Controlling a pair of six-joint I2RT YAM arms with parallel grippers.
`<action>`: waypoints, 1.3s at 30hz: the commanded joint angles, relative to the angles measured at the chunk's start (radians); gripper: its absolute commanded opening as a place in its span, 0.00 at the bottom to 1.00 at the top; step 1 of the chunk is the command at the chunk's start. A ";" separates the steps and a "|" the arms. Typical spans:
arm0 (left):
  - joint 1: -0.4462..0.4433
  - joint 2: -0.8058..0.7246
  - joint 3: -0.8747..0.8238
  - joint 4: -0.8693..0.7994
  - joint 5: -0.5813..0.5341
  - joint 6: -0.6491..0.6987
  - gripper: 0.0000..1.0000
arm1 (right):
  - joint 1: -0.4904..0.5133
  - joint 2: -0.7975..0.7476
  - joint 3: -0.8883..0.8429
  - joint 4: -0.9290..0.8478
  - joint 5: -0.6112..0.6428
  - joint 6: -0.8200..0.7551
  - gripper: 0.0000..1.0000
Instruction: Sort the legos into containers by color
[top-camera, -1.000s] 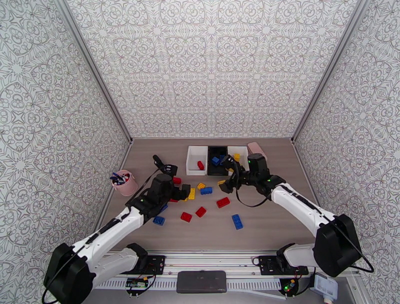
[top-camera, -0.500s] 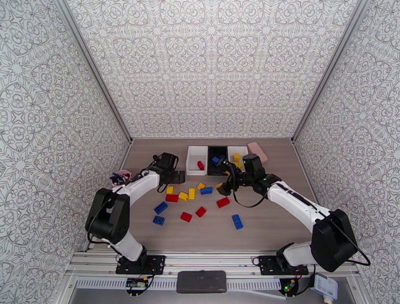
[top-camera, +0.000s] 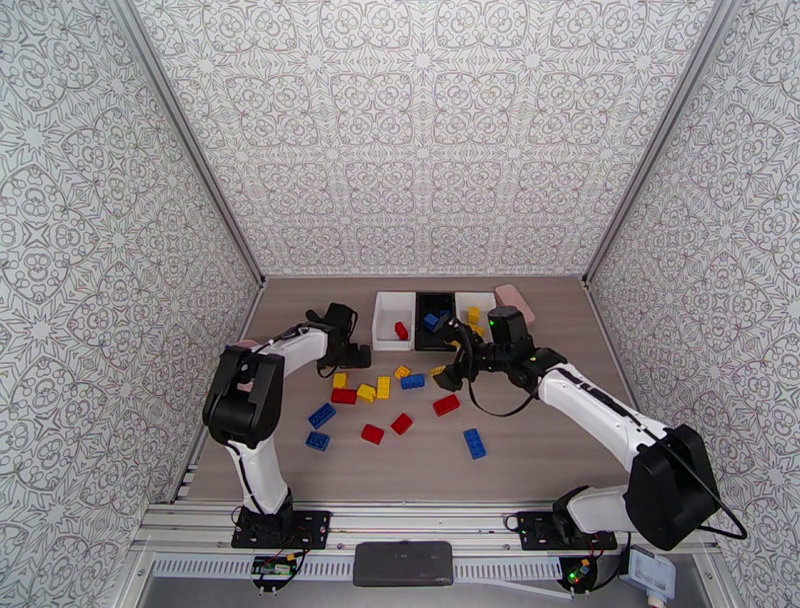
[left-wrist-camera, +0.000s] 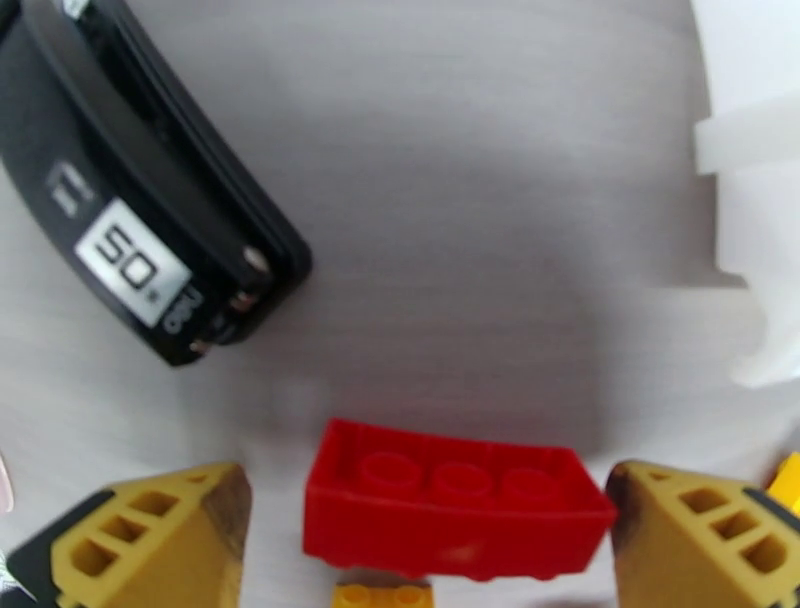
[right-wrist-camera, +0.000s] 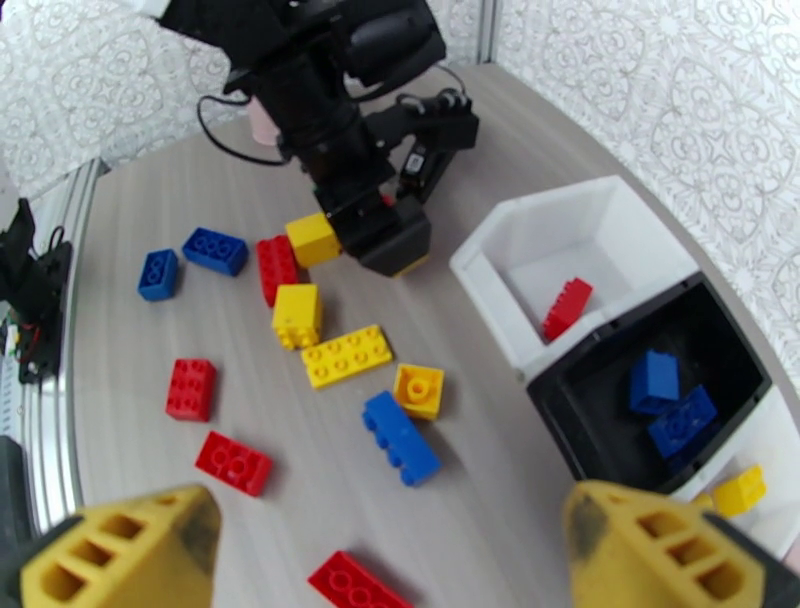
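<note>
A pick of a red brick (left-wrist-camera: 455, 510) was judged to be in hand. The brick lay on the table (left-wrist-camera: 470, 200) between the fingers of the left gripper (left-wrist-camera: 425, 505), which were spread wide and clear of it on the left side only, so nothing was gripped. A black bar (left-wrist-camera: 140, 190) lay beyond it, and a yellow brick (left-wrist-camera: 383, 596) close beside it. The right gripper (right-wrist-camera: 390, 520) was held wide open and empty above the loose bricks (right-wrist-camera: 345, 355). Reds had been put in the left white tray (top-camera: 379, 330), blues in the black tray (top-camera: 434, 345) and yellows in the right white tray (top-camera: 488, 300). Next, the left fingers would need to be closed squarely on the red brick, the yellow one being left uncaught.
</note>
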 joint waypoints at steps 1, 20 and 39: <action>0.007 0.012 0.035 -0.025 0.052 0.009 0.86 | 0.007 -0.019 0.014 0.021 -0.019 0.014 0.94; -0.025 -0.172 -0.045 0.004 -0.033 -0.045 0.67 | 0.005 -0.054 -0.011 0.080 -0.037 0.044 0.95; -0.163 -0.099 0.289 0.124 -0.029 -0.058 0.64 | 0.005 -0.145 -0.084 0.166 0.091 0.086 0.96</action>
